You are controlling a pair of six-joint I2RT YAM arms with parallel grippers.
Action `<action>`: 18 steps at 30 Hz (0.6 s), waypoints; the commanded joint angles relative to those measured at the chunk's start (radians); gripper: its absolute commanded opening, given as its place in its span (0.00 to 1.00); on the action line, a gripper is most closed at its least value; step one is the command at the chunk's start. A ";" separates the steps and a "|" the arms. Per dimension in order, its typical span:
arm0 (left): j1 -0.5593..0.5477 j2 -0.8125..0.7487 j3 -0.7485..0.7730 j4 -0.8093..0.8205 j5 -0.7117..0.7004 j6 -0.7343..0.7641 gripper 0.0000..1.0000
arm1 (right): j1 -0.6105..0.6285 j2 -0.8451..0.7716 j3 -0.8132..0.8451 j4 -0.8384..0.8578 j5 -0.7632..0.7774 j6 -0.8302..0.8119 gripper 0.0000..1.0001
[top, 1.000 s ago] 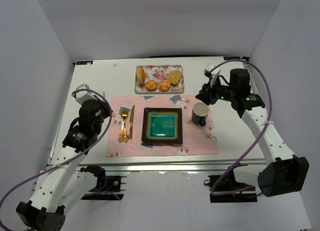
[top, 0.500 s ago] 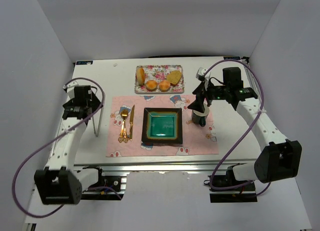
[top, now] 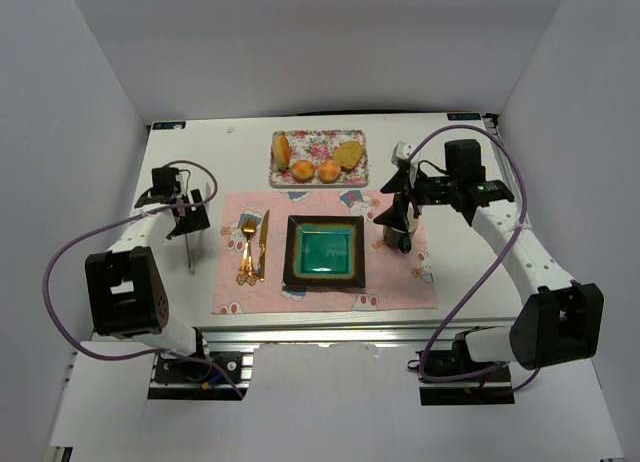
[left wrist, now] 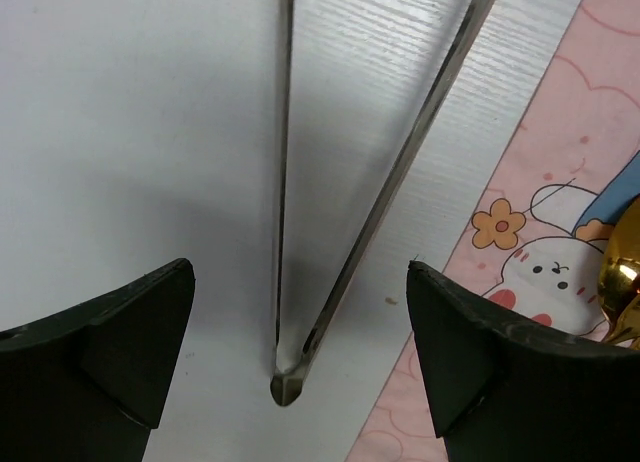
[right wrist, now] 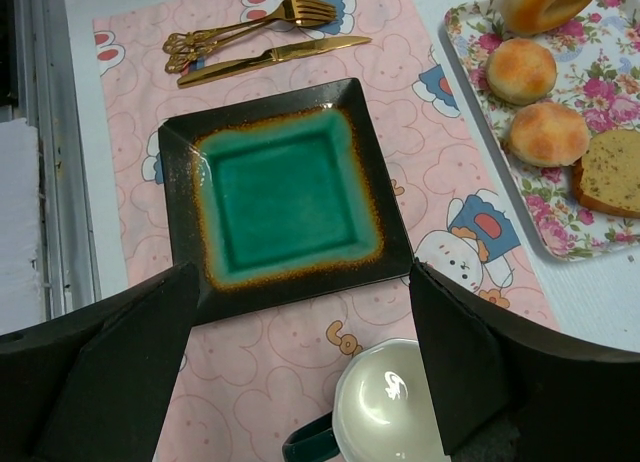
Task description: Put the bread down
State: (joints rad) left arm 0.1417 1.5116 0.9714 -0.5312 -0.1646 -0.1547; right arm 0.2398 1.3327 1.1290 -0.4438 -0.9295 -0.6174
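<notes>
The left fingers [left wrist: 100, 352] are spread astride tongs [left wrist: 286, 385] on the desk [left wrist: 120, 132], apparently not touching them, and the right fingers [right wrist: 110, 362] are spread above the mug [right wrist: 392, 402], with bread [right wrist: 545, 132] on the far tray [right wrist: 610, 62].

Mug [right wrist: 392, 400], gold fork [right wrist: 250, 27], gold knife [right wrist: 275, 60] on pink placemat [right wrist: 255, 367].

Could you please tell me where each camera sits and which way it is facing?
Top external: above and behind, looking down on the table, both arms' bases nearest.
Left wrist: looks down at the tongs; left pincer fingers frame them.
Right wrist: looks down on the plate and mug; right pincer fingers show.
Shared: both wrist views catch the pink placemat.
</notes>
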 commanded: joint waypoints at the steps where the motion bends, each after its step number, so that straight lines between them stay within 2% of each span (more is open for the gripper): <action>1: -0.001 0.035 0.010 0.070 0.068 0.107 0.95 | -0.007 -0.001 -0.003 0.039 -0.035 -0.010 0.89; 5: -0.001 0.074 -0.022 0.088 0.070 0.194 0.92 | -0.014 0.003 0.000 0.045 -0.037 -0.002 0.89; 12: -0.002 0.108 -0.071 0.169 0.129 0.242 0.87 | -0.025 0.008 0.000 0.036 -0.040 0.005 0.89; 18: 0.007 0.183 -0.096 0.198 0.217 0.248 0.75 | -0.031 -0.007 0.003 0.036 -0.034 0.008 0.89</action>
State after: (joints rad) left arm 0.1440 1.6524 0.9077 -0.3614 -0.0082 0.0715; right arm 0.2161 1.3373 1.1290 -0.4347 -0.9451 -0.6102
